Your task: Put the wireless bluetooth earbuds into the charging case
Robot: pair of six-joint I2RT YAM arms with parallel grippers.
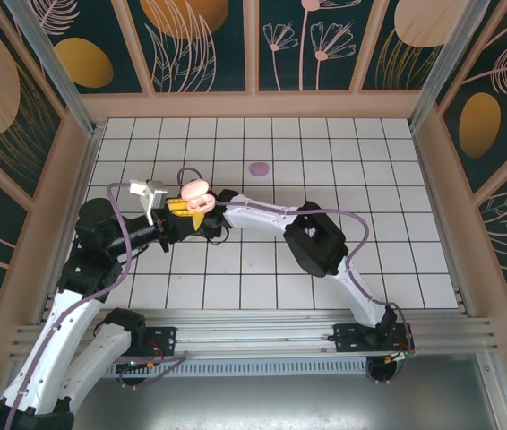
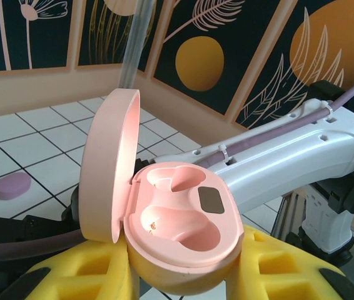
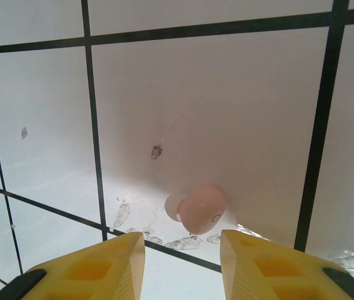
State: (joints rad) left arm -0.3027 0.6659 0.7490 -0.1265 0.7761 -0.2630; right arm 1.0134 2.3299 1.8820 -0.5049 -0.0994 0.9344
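Note:
The pale pink charging case (image 2: 183,219) sits between my left gripper's (image 2: 186,272) yellow fingers, which are shut on its base. Its lid stands open to the left, and both wells look empty. From above, the case (image 1: 196,190) hangs over the left-middle tiles. One pale pink earbud (image 3: 202,208) lies on a white tile, just beyond the gap of my right gripper (image 3: 182,242). That gripper is open, with the earbud slightly right of centre and touching neither finger. The right arm's white forearm (image 1: 253,211) reaches across to just beside the case.
A light purple oval thing (image 1: 259,167) lies on the tiles behind the arms; it is also at the left of the left wrist view (image 2: 12,185). Wooden walls (image 1: 253,106) ring the tiled floor. Smears mark the tile by the earbud.

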